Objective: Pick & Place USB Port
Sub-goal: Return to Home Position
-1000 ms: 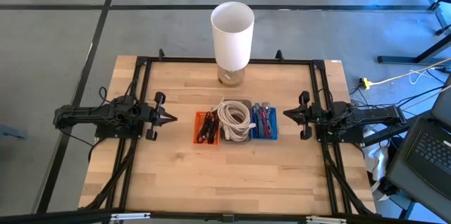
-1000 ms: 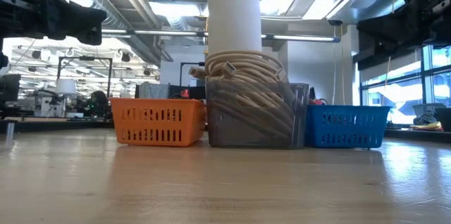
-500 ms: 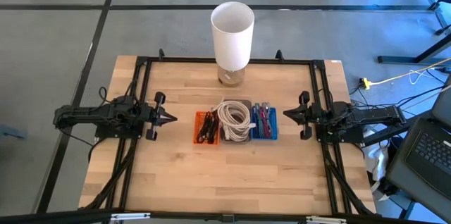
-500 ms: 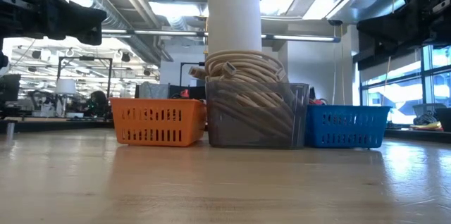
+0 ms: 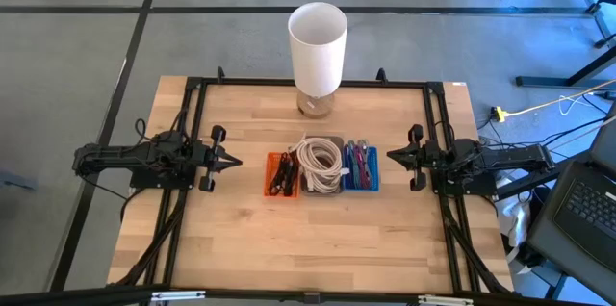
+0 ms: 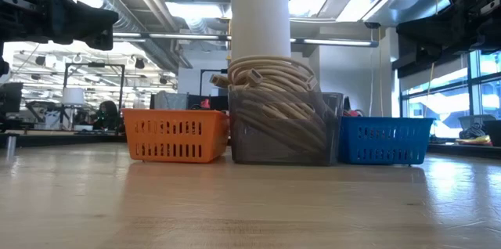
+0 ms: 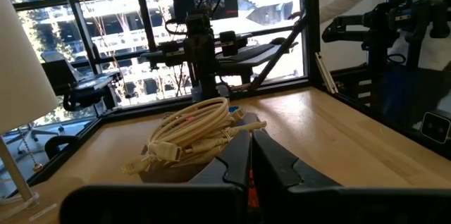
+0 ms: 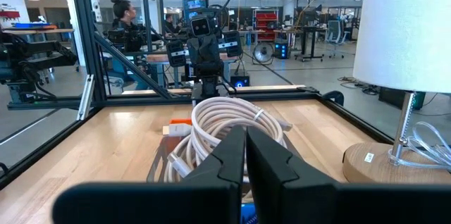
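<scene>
In the low view's centre three touching bins hold the sorted cables: orange bin (image 6: 176, 134) left, a middle bin (image 6: 330, 124) heaped with a pale coiled cable (image 6: 270, 73), blue bin (image 6: 383, 139) right. With sorting judged finished, the left gripper (image 5: 234, 161) and right gripper (image 5: 392, 156) are held closed and empty, clear at either side. Behind, a white lamp (image 6: 260, 18) is seen.

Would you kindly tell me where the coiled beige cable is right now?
In the high view, the coiled beige cable sits in the dark middle bin, between the orange bin and the blue bin.
</scene>
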`<move>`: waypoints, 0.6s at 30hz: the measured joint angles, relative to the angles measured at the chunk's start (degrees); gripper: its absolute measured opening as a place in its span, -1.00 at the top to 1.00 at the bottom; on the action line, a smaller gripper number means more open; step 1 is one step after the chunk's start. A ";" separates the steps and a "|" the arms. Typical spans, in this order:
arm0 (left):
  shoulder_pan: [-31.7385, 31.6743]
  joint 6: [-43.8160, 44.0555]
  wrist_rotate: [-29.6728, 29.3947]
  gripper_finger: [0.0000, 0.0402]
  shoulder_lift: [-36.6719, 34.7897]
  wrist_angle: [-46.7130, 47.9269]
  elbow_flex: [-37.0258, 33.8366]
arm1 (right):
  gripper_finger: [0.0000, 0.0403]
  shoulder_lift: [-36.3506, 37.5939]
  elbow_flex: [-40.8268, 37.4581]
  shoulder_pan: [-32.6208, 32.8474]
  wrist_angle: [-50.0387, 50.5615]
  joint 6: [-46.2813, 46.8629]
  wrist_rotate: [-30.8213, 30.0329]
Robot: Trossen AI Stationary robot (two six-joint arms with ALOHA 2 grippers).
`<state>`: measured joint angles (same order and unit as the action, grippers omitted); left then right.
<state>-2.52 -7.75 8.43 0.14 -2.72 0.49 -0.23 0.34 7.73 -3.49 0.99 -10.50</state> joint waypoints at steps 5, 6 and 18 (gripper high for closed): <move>0.00 -0.01 -0.01 0.98 0.00 -0.01 0.00 | 0.90 0.00 0.00 -0.02 0.00 -0.02 0.00; 0.00 -0.02 -0.01 0.98 0.00 -0.01 0.00 | 0.90 0.00 0.00 -0.02 0.00 -0.02 0.00; 0.00 -0.02 -0.02 0.96 0.00 -0.02 -0.02 | 0.90 0.00 0.00 -0.01 0.00 -0.01 0.01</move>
<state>-2.52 -7.77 8.40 0.14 -2.74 0.47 -0.23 0.34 7.71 -3.49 0.98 -10.49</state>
